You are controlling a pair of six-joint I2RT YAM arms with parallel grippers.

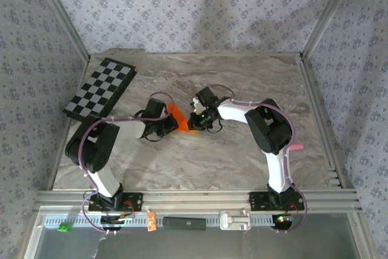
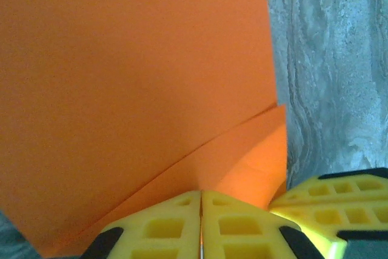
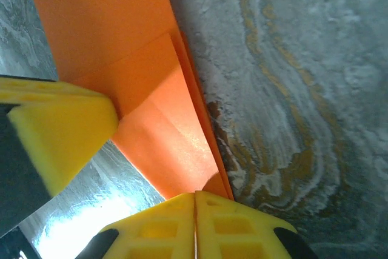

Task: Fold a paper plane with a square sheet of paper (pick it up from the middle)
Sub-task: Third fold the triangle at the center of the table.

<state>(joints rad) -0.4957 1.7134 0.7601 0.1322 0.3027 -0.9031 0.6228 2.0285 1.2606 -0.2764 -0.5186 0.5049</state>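
Both of my claws are pinched fully shut, fingers pressed face to face, and each has an edge of the orange paper (image 2: 133, 77) nipped in its seam. My left claw (image 2: 200, 225) grips it where a slanted flap runs down to the fingertips. My right claw (image 3: 195, 225) grips a narrow folded corner. The 2 sit just beside each other, close enough that each wrist camera catches a yellow finger of the other. The paper is in the middle of the table (image 3: 291, 89), between my 2 wrists and well apart from the chessboard (image 1: 100, 89) at the far left. I judge that I am partway through the folding: there is at least 1 slanted crease and a doubled layer along 1 edge, but no finished dart with a sharp tip. The next move, as I read it, calls for the 2 claws to work together, 1 anchoring the paper while the other carries its layer over and lays it edge to edge. Thin paper held at 2 close points could buckle or tear. From above, my wrists cover most of the paper, so its full outline is hidden, and the wrist views crop it. I cannot tell whether it lies flat or is lifted off the table, nor how many layers each claw holds.
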